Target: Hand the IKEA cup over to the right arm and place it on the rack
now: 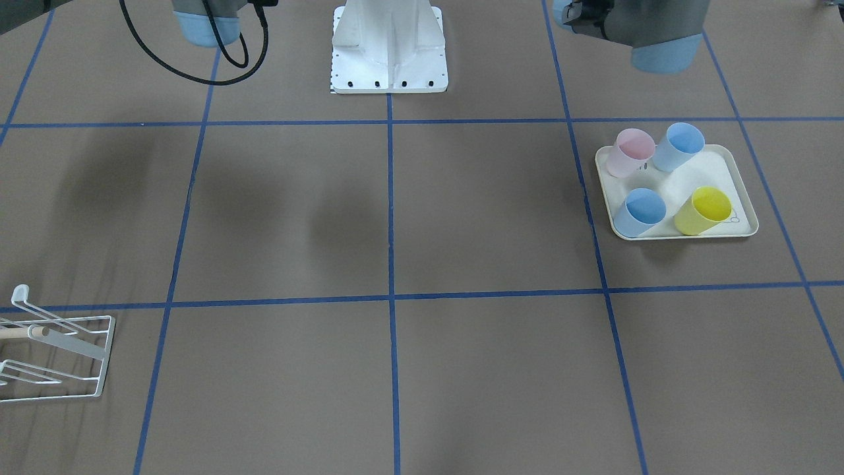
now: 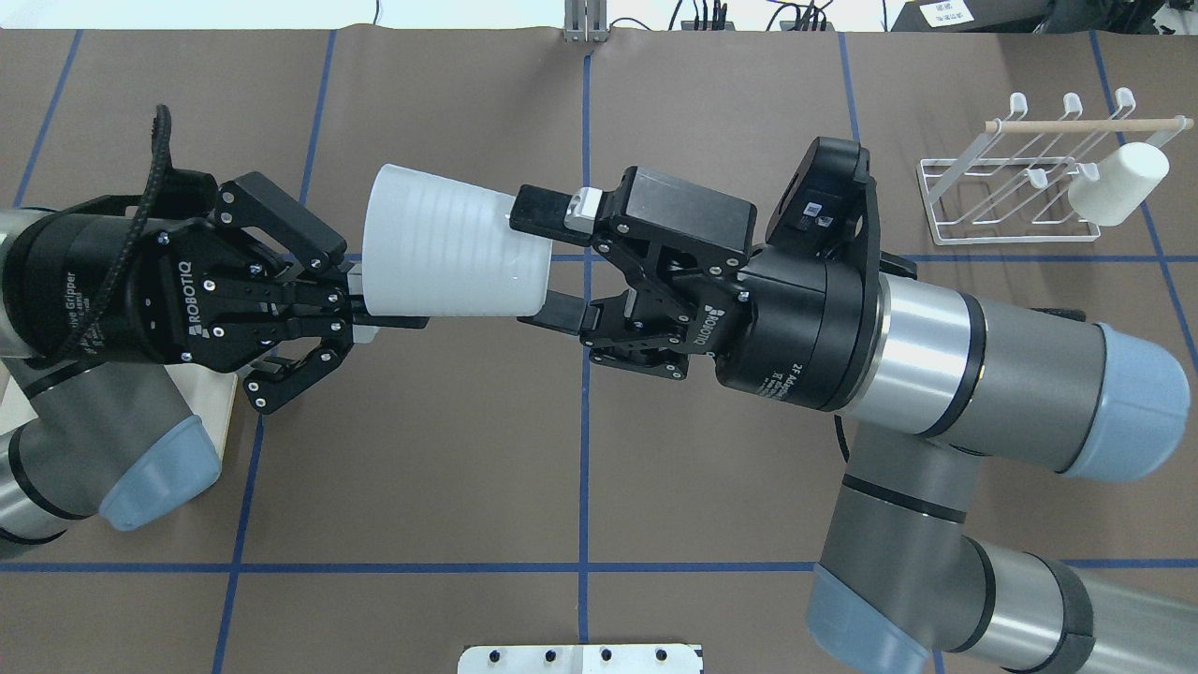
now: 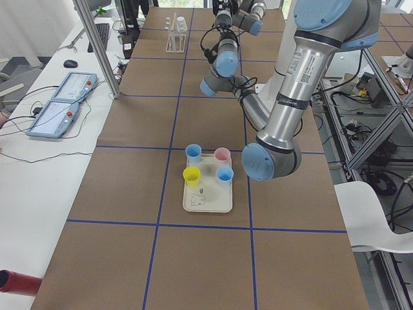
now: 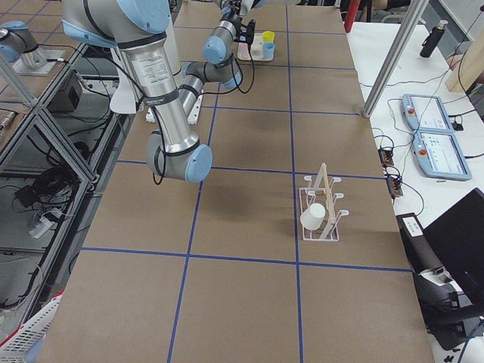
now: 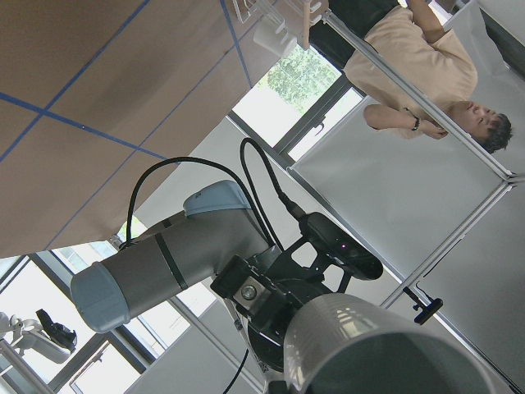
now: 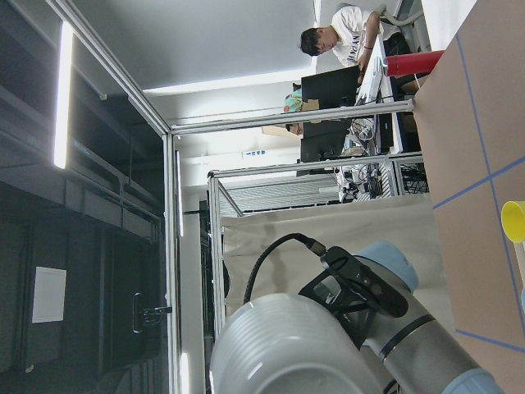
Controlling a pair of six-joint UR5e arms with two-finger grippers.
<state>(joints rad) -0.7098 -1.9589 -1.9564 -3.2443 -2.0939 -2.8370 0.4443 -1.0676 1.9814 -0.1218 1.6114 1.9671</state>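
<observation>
**Overhead.** The white cup [image 2: 449,243] hangs on its side in the air above the middle of the counter [image 2: 655,487], with its mouth toward the left pincer [image 2: 370,301]. That pincer is pinched narrow on the rim wall. The right pincer [image 2: 524,265] has its fingers spread to either side of the narrow base end, touching the wall or just beside it. Whether they bear on it I cannot tell. The rack [image 2: 1020,201] stands at the counter's far right corner, with a second cup [image 2: 1118,183] on one prong.

The step in hand looks like the hand-over. The right pincer should close squarely across the base until firm. Only then should the left one open and draw back along the cup's axis, so that it does not drag the rim.

**Front-facing.** Neither pincer shows here. The tray [image 1: 742,191] of four coloured cups sits toward the counter's left end, well apart from the rack, so the carry need not pass over it.

**Exterior right.** The second cup occupies one prong. I would aim mouth-first at a free prong beside it and keep away from the dowel.

**Left wrist.** The cup's rim fills the bottom edge, with the right arm beyond it.

**Right wrist.** The ribbed base sits close before the camera. A grip near the base leaves the mouth free for the prong.

**Exterior left.** The hand-over lies out of view.
</observation>
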